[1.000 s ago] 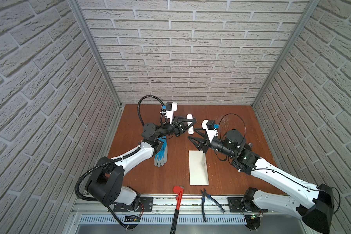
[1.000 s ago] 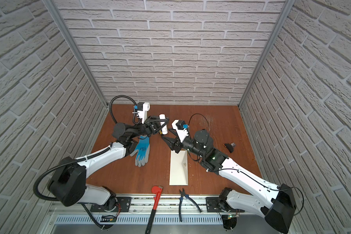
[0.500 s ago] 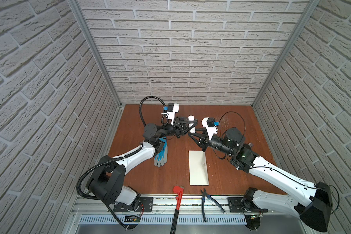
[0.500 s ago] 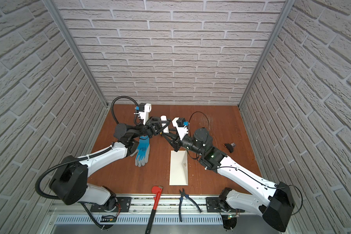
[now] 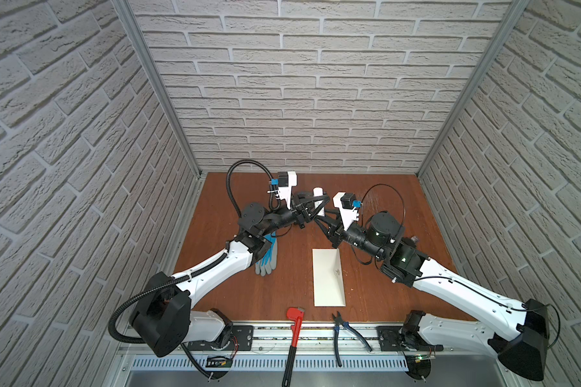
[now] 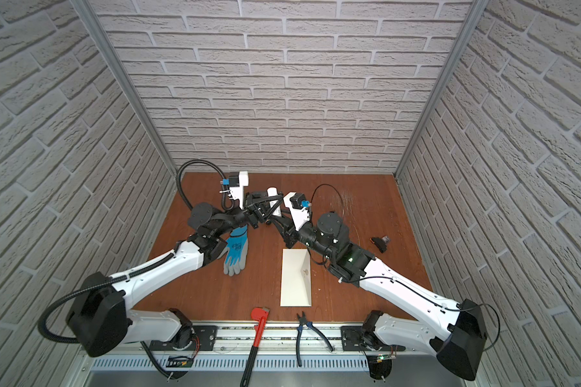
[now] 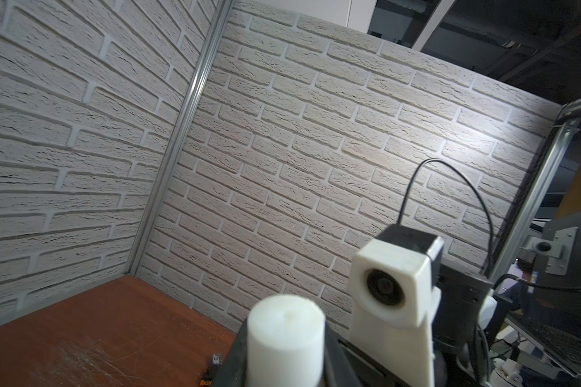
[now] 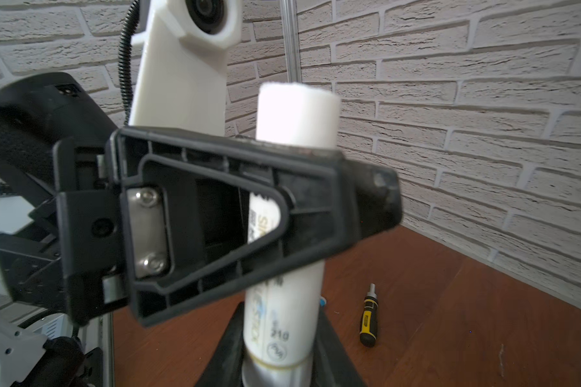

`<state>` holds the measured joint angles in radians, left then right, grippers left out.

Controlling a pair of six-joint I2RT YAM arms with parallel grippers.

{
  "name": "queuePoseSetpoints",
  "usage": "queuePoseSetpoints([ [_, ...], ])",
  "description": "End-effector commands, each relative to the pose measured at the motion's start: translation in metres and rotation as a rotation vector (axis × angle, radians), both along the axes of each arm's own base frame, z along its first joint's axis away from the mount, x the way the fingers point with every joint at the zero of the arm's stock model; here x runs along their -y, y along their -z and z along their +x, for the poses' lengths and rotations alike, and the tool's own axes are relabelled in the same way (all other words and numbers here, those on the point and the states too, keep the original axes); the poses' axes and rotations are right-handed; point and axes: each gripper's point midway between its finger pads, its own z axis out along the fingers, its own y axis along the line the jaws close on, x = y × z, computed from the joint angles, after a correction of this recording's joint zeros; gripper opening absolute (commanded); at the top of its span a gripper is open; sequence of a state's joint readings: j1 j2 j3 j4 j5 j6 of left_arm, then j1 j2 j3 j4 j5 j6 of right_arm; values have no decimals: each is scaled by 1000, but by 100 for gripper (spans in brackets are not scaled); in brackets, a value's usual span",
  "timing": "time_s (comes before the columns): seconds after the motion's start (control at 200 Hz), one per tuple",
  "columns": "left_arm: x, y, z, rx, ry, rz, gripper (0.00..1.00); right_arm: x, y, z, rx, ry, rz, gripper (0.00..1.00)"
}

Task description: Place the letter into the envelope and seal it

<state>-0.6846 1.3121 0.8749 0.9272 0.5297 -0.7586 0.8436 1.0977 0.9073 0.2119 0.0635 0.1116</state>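
Note:
The cream-white envelope (image 5: 326,281) (image 6: 292,281) lies flat near the table's front middle, its triangular flap along its right side. The letter is hidden from every view. Above the table's back middle, both grippers meet on a white glue stick (image 5: 318,193) (image 6: 271,192). My left gripper (image 5: 316,205) (image 6: 269,203) (image 7: 285,355) is shut on the stick's upper body. My right gripper (image 5: 321,219) (image 6: 277,217) (image 8: 280,323) is shut on its lower end, where the printed label shows. The glue stick (image 8: 297,114) stands upright between the right fingers.
A blue and grey glove (image 5: 267,259) (image 6: 235,251) lies left of the envelope. A red pipe wrench (image 5: 294,331) and pliers (image 5: 346,330) rest at the front edge. A small black part (image 6: 379,242) sits at right. A yellow-black screwdriver (image 8: 369,316) lies below the grippers.
My right gripper has moved up to the left-held glue stick and shut on its lower end. The left gripper shifted slightly and kept its grip.

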Motion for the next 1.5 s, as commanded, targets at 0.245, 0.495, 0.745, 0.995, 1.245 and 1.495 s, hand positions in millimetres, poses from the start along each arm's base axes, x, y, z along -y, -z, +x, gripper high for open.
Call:
queuePoseSetpoints([
  [0.245,13,38,39,-86,-305,64,0,3,-50,-1,229,402,-50,6],
  [0.495,10,36,43,-80,-339,33,0,-20,-29,-5,229,435,-161,8],
  [0.745,-3,28,43,-65,-340,31,0,-13,-16,-10,213,414,-179,44],
  [0.995,-24,12,40,-47,-259,29,0,3,-8,-21,193,315,-239,61],
  [1.245,-38,-7,19,9,-75,-14,0,10,-9,-36,127,57,-147,59],
  [1.495,-37,-21,-5,48,145,-93,0,3,-15,-43,90,-134,-63,57],
])
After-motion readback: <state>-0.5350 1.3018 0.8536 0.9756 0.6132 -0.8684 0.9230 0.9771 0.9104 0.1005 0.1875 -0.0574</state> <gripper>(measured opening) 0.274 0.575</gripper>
